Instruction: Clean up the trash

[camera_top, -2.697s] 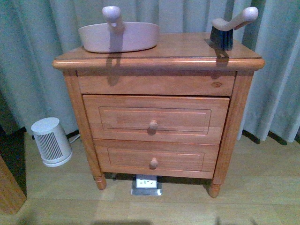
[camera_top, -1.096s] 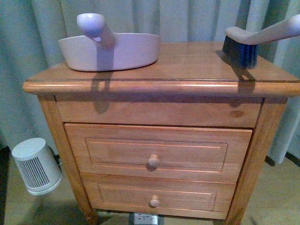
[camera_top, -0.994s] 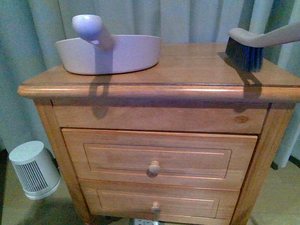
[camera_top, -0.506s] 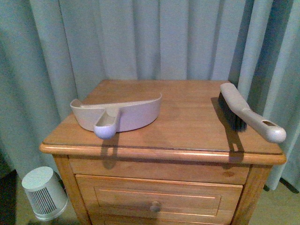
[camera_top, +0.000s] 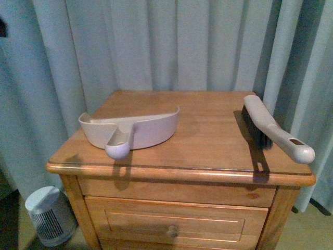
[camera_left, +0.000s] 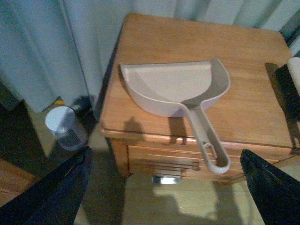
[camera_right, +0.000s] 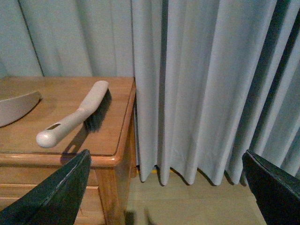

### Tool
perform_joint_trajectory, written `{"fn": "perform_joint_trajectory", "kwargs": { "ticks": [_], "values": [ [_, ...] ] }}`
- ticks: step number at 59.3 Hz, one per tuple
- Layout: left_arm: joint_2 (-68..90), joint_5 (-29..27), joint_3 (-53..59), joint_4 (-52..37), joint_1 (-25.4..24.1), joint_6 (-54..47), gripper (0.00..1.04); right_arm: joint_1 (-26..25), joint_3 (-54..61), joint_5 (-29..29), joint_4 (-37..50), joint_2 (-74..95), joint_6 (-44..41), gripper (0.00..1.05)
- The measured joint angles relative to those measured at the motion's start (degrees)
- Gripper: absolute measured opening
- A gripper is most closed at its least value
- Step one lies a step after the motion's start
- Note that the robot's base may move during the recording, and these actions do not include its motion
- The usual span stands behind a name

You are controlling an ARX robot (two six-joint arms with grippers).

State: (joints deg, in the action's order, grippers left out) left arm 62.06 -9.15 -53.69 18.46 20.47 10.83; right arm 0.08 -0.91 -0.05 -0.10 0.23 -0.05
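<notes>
No trash shows in any view; it is out of sight. A pinkish dustpan (camera_top: pixel 140 130) lies on the left half of the wooden nightstand (camera_top: pixel 208 135), its handle over the front edge. A hand brush (camera_top: pixel 260 122) rests along the right side. In the left wrist view my left gripper (camera_left: pixel 166 197) hangs open above the floor in front of the nightstand (camera_left: pixel 253 108), short of the dustpan (camera_left: pixel 173 86). My right gripper (camera_right: pixel 164 197) is open beside the nightstand (camera_right: pixel 28 126), off its right edge, with the brush (camera_right: pixel 89 110) to one side. Only a dark tip of my left gripper appears in the front view, at the upper left edge.
Grey curtains (camera_top: pixel 171 47) hang behind and around the nightstand, and they fill most of the right wrist view (camera_right: pixel 201 93). A small white heater (camera_top: pixel 47 216) stands on the floor at the left. A floor socket (camera_left: pixel 164 179) sits under the drawers.
The front view has risen from facing the drawers to looking down on the nightstand top. Dustpan and brush keep their places on it.
</notes>
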Motion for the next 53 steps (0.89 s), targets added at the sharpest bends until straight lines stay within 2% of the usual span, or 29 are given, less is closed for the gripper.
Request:
{"fn": "perform_joint_trajectory", "kwargs": {
  "ticks": [8, 16, 38, 53],
  "values": [
    [11.58, -2.56, -6.08, 0.59, 5.4, 5.97, 0.97, 0.0, 0.0, 0.02, 0.0, 0.0, 0.02, 0.97],
    [20.22, -5.2, -11.1, 1.62, 8.46, 8.72, 0.97, 0.0, 0.0, 0.0, 0.0, 0.0, 0.02, 0.97],
    [33.77, -8.83, -14.97, 0.7, 8.59, 9.55, 0.97, 0.0, 0.0, 0.0, 0.0, 0.0, 0.0, 0.97],
    [40.17, -9.01, -17.7, -1.7, 7.48, 7.72, 0.97, 0.0, 0.0, 0.0, 0.0, 0.0, 0.02, 0.97]
  ]
}}
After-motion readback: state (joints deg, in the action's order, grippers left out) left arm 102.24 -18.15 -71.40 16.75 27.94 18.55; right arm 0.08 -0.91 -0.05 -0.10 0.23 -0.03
